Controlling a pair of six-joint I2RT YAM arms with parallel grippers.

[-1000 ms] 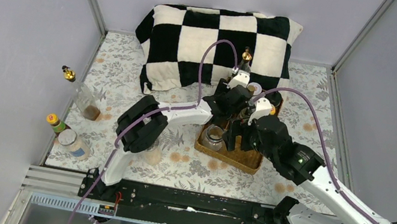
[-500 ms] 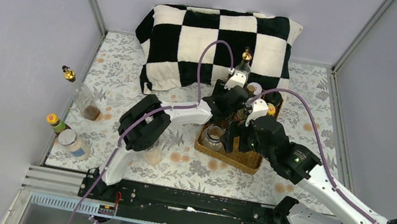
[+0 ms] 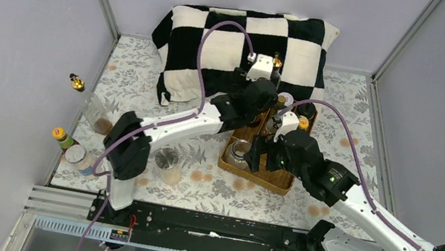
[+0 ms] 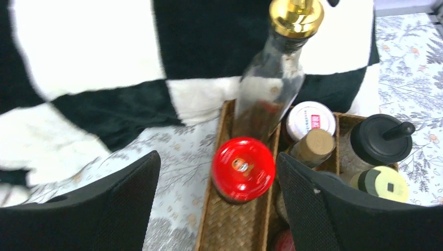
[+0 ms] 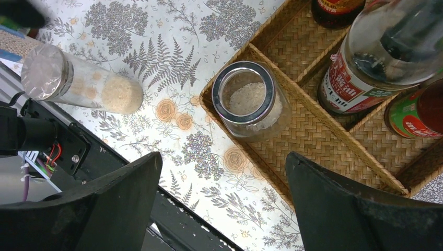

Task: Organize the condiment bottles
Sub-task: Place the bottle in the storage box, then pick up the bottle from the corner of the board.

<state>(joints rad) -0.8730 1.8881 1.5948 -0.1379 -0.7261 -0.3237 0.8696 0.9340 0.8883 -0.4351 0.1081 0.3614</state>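
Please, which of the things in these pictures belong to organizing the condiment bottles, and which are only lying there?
Belong to the job: tall gold-topped glass bottle; red-capped jar; black-capped bottle; clear jar of white powder; yellow-capped bottle at far left.
Only lying about: black-and-white checkered pillow; flowered tablecloth. The brown wicker tray only holds the bottles.

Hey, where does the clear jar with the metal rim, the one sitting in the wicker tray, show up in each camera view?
Top external: the clear jar stands in the near-left corner of the wicker tray.
Left wrist: not in it; only the tray's far end by the pillow shows.
Right wrist: just above centre, in a corner compartment of the tray.
Shared landmark: the wicker tray.
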